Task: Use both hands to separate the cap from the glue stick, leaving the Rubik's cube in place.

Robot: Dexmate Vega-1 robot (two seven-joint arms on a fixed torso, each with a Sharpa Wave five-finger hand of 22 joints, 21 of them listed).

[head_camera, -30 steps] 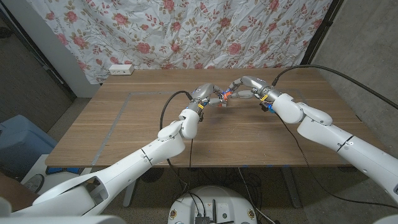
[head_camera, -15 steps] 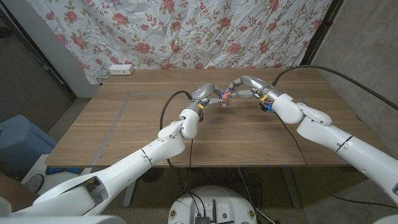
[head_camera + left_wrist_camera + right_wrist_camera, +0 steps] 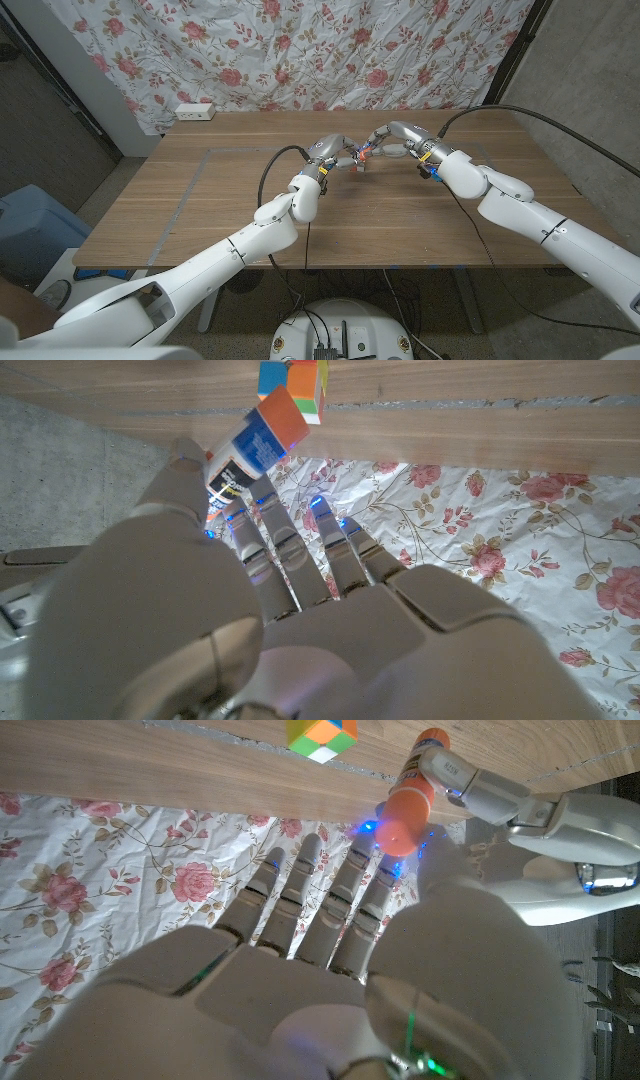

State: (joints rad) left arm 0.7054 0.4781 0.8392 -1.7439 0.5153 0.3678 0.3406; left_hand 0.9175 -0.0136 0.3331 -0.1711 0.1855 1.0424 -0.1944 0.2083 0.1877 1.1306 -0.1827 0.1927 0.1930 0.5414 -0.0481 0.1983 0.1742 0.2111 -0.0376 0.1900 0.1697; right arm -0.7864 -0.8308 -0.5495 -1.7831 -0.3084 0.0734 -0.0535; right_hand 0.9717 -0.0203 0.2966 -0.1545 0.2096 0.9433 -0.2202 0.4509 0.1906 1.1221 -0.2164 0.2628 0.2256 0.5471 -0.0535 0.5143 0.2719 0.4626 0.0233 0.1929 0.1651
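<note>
Two robot hands meet over the far middle of the brown wooden table (image 3: 200, 200) in the head view: the left hand (image 3: 328, 152) and right hand (image 3: 392, 138) converge on a small white, blue and orange glue stick (image 3: 358, 155), raised well above the tabletop.

In the left wrist view, the left hand pinches the stick's labelled barrel (image 3: 245, 455), close beside the multicoloured Rubik's cube (image 3: 295, 382) resting on the table.

In the right wrist view, the right hand's fingers (image 3: 385, 885) close around the orange cap (image 3: 405, 815).

The stick looks light, rigid and smooth, likely slippery; gripping barrel and cap firmly at opposite ends seems best.
</note>
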